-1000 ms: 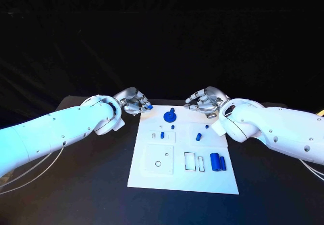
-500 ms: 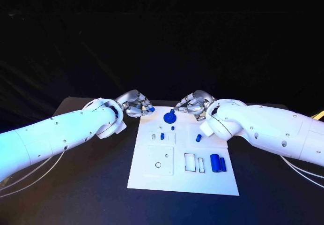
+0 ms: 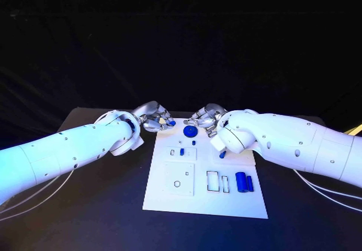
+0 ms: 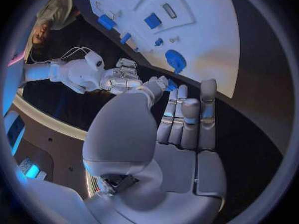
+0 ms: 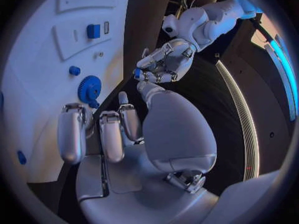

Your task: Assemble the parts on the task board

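Note:
The white task board (image 3: 178, 196) lies in the middle of the black table. A blue gear (image 3: 190, 131) stands at its far end, also seen as the gear (image 4: 176, 60) and the gear (image 5: 89, 89). My left hand (image 3: 153, 119) hovers just beyond the board's far left corner and pinches a small blue part (image 3: 171, 123) between thumb and fingertip; the left wrist view shows that part (image 4: 171, 84). My right hand (image 3: 205, 116) hangs over the far edge close behind the gear, fingers half bent, holding nothing. The two hands face each other closely.
On the board lie a small blue peg (image 3: 194, 141), a blue piece (image 3: 182, 151) in a left slot, another blue piece (image 3: 222, 153) and two blue cylinders (image 3: 241, 181) at the near right. My right forearm (image 3: 286, 144) hangs over the board's right side.
My right arm has swung left, bringing its hand from the far right corner to just behind the gear. The left hand has edged right with its blue part.

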### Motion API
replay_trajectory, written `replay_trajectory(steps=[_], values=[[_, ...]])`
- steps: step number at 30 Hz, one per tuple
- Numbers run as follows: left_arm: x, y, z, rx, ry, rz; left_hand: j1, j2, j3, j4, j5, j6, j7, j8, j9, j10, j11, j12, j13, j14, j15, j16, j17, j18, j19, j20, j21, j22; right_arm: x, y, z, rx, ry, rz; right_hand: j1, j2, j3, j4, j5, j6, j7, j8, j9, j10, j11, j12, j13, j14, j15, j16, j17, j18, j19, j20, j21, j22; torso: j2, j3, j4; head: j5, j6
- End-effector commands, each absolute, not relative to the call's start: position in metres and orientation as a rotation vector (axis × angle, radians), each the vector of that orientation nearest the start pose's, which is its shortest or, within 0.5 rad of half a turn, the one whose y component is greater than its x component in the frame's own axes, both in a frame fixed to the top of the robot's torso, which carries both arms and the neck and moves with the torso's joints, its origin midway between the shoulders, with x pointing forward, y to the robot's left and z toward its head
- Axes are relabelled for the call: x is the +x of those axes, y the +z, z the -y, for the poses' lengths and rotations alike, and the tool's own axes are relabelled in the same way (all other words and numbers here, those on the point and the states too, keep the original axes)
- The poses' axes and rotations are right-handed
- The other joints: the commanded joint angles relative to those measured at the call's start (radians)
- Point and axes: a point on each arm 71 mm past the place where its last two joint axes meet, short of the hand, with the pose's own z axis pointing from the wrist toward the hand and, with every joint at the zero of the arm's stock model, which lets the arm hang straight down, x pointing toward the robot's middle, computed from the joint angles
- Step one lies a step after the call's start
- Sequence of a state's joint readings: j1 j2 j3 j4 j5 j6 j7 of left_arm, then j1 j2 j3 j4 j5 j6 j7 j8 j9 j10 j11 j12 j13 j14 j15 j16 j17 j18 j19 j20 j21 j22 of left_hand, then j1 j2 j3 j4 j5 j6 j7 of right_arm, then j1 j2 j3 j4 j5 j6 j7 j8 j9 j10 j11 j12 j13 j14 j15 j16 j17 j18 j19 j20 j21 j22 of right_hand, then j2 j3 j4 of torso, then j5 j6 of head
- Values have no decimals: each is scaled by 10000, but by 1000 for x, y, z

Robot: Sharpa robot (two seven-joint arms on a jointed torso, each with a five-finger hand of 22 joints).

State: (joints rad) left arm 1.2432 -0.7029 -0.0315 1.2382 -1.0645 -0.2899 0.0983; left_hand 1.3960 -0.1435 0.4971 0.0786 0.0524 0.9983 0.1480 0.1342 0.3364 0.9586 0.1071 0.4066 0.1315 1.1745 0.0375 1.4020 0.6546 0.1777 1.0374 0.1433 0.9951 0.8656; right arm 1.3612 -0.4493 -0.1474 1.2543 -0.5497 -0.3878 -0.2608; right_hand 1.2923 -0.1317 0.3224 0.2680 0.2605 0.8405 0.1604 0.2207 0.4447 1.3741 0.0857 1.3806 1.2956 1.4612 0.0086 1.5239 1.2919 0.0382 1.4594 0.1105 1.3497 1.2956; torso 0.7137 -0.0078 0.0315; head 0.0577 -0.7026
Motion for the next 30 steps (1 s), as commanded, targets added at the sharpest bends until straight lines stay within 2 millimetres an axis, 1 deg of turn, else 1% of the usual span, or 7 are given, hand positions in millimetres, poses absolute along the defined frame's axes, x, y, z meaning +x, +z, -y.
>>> replay_trajectory(steps=[1, 2, 3, 6, 13, 20, 30], values=[[542, -174, -207, -1356, -8588, -16497, -83, 154, 393, 7, 100, 278, 3, 400, 66, 147, -48, 125, 144, 173, -19, 174, 187, -151, 200, -8, 203, 213, 540, -171, 88, 6990, 9244, -19007, -335, -133, 307, 112, -174, 98, 25, 176, -73, 261, -73, 266, 840, 878, -69, -24, 1896, 81, 258, -62, 171, 1547, 3, -8, 12, 24, -10], [542, -174, -207, -1351, -8585, -16500, -77, 156, 401, 4, 103, 286, 1, 404, 68, 156, -52, 127, 146, 185, -23, 176, 195, -153, 212, -12, 213, 224, 540, -171, 88, 7062, 9267, -19000, -344, -133, 305, 115, -175, 97, 26, 175, -75, 270, -73, 275, 850, 880, -69, -19, 1904, 79, 263, -62, 182, 1553, 0, 4, 3, 39, -15], [542, -174, -207, -1348, -8582, -16501, -77, 156, 401, 4, 103, 286, 1, 404, 68, 156, -52, 127, 146, 185, -23, 176, 195, -153, 212, -12, 213, 224, 541, -171, 87, 7128, 9292, -18993, -350, -133, 304, 116, -176, 96, 26, 174, -76, 276, -74, 281, 857, 882, -69, -16, 1910, 77, 266, -63, 188, 1557, 1, -1, 8, 38, -6], [542, -174, -206, -1342, -8578, -16505, -77, 156, 401, 4, 103, 286, 1, 404, 68, 156, -52, 127, 146, 185, -23, 176, 195, -153, 212, -12, 213, 224, 542, -171, 85, 7256, 9369, -18993, -358, -132, 303, 119, -177, 96, 25, 172, -78, 292, -74, 295, 874, 884, -69, -10, 1921, 76, 268, -63, 194, 1561, -5, 14, -15, 54, -24], [542, -174, -204, -1311, -8620, -16503, -77, 156, 401, 4, 103, 286, 1, 404, 68, 156, -52, 127, 146, 185, -23, 176, 195, -153, 212, -12, 213, 224, 542, -172, 77, 7281, 9503, -19087, -365, -129, 303, 121, -177, 97, 25, 171, -80, 320, -74, 322, 904, 886, -69, -6, 1928, 74, 272, -63, 201, 1565, 0, 20, -10, 40, -23], [541, -174, -200, -1278, -8701, -16434, -73, 159, 413, 3, 105, 295, 0, 410, 69, 166, -57, 128, 148, 208, -28, 180, 222, -156, 228, -17, 225, 236, 545, -172, 71, 7280, 9533, -19188, -372, -124, 305, 122, -176, 98, 24, 171, -82, 323, -75, 324, 906, 887, -69, -4, 1930, 73, 275, -64, 207, 1569, 9, 18, -9, 57, -28], [541, -173, -197, -1245, -8773, -16423, -70, 159, 419, 1, 105, 297, 0, 411, 69, 170, -59, 127, 148, 213, -31, 180, 218, -157, 236, -20, 231, 242, 546, -173, 66, 7374, 9601, -19239, -381, -111, 310, 122, -174, 104, 23, 171, -86, 335, -76, 336, 919, 886, -70, -6, 1926, 74, 274, -64, 203, 1568, -7, 16, -18, 100, -76]])
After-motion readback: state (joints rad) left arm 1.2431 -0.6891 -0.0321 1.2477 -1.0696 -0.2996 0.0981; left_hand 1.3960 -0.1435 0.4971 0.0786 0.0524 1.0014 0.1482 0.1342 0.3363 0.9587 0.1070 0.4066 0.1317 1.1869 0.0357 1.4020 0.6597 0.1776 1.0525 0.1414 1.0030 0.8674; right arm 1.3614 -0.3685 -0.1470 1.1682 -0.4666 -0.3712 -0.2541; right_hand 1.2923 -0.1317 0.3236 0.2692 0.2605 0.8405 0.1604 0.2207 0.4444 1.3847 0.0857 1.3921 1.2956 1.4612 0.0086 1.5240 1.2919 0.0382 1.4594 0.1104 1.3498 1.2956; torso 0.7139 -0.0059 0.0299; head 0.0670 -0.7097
